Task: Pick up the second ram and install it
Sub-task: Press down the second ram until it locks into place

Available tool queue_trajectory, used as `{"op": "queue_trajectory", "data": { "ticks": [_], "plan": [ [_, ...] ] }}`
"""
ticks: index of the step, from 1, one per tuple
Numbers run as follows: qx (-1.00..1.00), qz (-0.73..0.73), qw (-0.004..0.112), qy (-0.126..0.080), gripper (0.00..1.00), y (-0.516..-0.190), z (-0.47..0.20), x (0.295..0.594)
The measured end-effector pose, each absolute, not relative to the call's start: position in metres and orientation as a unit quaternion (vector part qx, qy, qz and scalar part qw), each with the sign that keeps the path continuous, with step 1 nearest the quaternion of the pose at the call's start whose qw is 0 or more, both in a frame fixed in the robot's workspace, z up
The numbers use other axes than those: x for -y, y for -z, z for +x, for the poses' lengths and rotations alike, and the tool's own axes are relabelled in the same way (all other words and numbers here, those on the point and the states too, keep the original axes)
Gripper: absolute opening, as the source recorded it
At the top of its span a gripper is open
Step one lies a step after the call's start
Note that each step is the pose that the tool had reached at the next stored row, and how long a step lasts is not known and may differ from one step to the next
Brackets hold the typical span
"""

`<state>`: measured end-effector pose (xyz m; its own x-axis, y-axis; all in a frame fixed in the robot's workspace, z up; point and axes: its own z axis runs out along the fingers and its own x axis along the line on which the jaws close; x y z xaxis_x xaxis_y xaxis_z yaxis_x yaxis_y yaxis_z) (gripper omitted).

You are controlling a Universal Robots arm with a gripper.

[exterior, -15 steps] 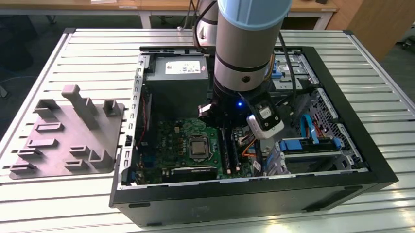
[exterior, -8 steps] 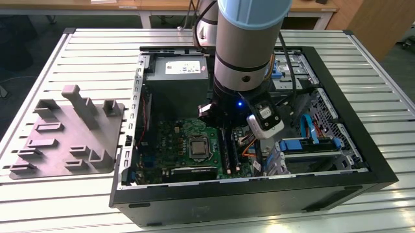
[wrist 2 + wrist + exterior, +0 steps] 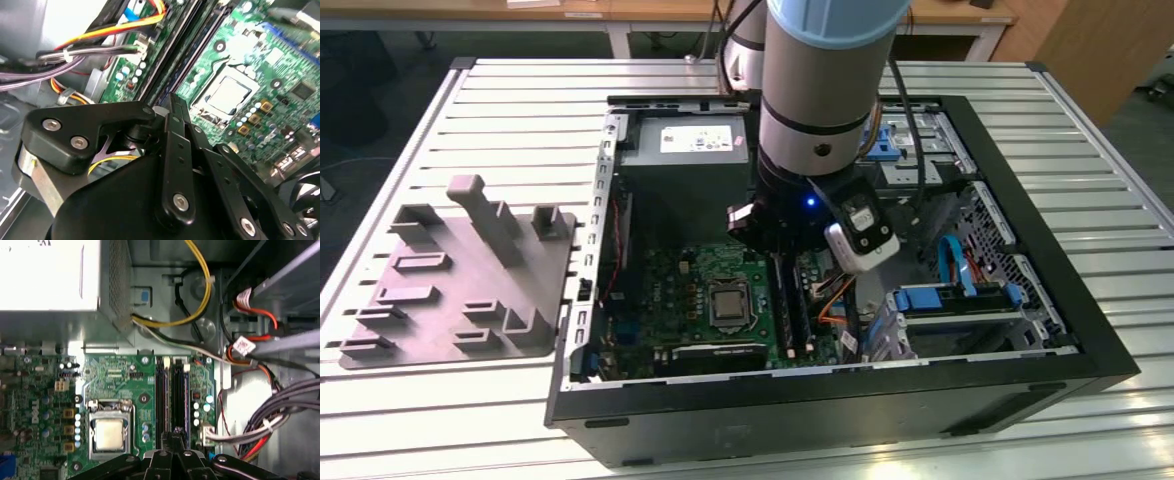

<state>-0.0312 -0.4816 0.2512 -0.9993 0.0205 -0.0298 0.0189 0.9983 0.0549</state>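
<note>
Inside the open computer case (image 3: 1014, 345), the gripper (image 3: 174, 437) sits low over the green motherboard (image 3: 122, 377), its fingers (image 3: 176, 120) closed together just over the second ram (image 3: 178, 395), which stands in its slot beside the CPU socket (image 3: 110, 432). The motherboard reads "DELL".

The second ram (image 3: 178, 395), a dark slim stick, stands edgewise in its motherboard slot.

We see a green motherboard (image 3: 707, 290) with a silver processor (image 3: 109, 434), black memory slots (image 3: 171, 400), yellow cables (image 3: 197, 295), a black computer case (image 3: 854, 400) and a grey-slatted worktop (image 3: 507, 130).
</note>
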Motion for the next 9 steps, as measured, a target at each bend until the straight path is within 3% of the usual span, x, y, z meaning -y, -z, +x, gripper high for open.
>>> {"op": "queue_trajectory", "data": {
  "ticks": [9],
  "plan": [
    [-0.999,0.01,0.015,-0.027,0.1,-0.25,-0.031,0.465]
  ]
}}
